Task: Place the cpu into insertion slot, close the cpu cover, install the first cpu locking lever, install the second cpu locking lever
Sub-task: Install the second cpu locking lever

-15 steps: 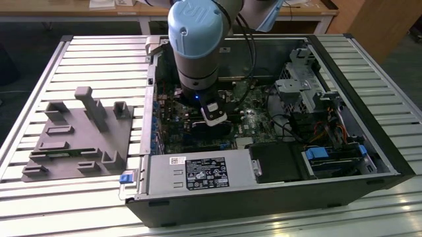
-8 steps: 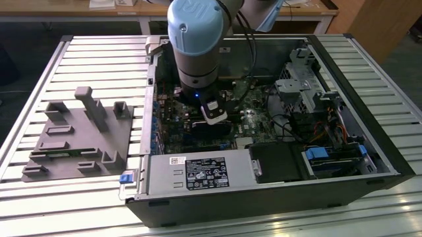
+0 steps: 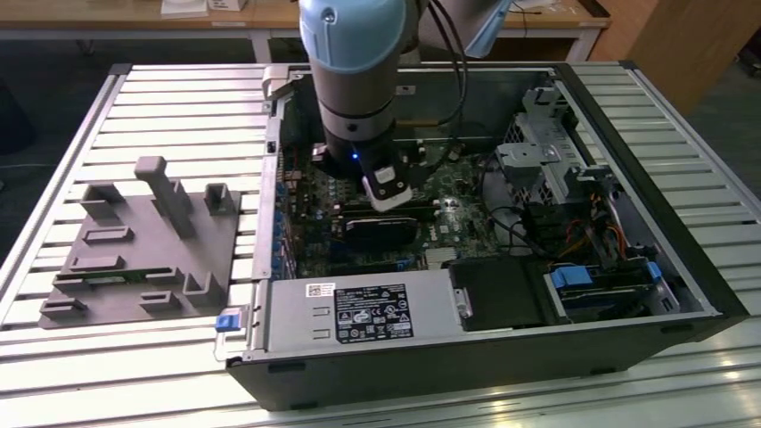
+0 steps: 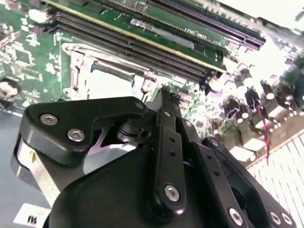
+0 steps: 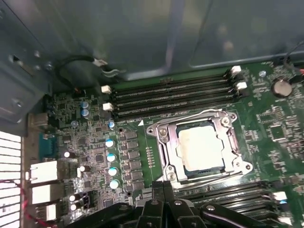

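Observation:
In the first wrist view the cpu [image 5: 199, 147] lies flat in the insertion slot [image 5: 239, 167] on the green board, its pale top showing through the window of the cpu cover [image 5: 164, 137]. The silvery cover lies down over the chip. My gripper [image 5: 163, 184] hovers just off one side of the socket, shut, with nothing between its black fingers. The second wrist view shows the gripper [image 4: 165, 91] from behind, its tips near the socket's bright cpu [image 4: 107, 85] and cover frame [image 4: 76, 66]. In the exterior view the gripper [image 3: 390, 198] hangs inside the open computer case.
Long black memory slots [image 5: 175, 92] run along both sides of the socket. A black block [image 3: 380, 227] sits just below the gripper. The power supply [image 3: 356, 312] and drive cage [image 3: 547, 152] crowd the case. A grey parts fixture [image 3: 143, 241] lies on the exterior view's left.

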Controlling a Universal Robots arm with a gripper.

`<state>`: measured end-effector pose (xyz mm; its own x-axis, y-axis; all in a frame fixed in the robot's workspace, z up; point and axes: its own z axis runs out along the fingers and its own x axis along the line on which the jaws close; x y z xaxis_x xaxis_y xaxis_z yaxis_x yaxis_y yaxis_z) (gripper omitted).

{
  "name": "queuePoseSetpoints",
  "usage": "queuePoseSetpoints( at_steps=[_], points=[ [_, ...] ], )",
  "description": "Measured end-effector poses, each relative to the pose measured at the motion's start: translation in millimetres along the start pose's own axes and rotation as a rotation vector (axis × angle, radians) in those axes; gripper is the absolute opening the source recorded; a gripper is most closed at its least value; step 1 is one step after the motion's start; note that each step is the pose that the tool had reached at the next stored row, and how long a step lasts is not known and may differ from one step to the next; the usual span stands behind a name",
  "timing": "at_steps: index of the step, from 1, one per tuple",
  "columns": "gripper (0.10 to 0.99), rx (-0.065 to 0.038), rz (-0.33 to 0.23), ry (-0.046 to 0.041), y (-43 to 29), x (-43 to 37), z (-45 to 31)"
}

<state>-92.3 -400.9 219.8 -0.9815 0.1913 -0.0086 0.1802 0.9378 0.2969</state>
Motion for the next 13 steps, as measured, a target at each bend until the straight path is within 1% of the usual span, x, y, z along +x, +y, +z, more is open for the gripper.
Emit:
queuePoseSetpoints(
  at_steps=[5,6,7,8,10,11,13],
  points=[
    [0.106,0.002,0.000,-0.0003,3.6,-0.1,-11.5],
    [0.106,0.006,0.000,-0.0012,3.9,-0.1,-12.3],
    [0.106,0.013,-0.001,-0.0026,4.1,-0.1,-12.8],
    [0.106,0.023,-0.001,-0.0043,4.1,-0.1,-13.2],
    [0.106,0.035,0.000,-0.0072,4.3,-1.4,-13.1],
    [0.106,0.040,0.002,-0.0088,4.6,-2.8,-13.0],
    [0.106,0.046,0.005,-0.0110,5.2,-5.9,-12.8]
  ],
)
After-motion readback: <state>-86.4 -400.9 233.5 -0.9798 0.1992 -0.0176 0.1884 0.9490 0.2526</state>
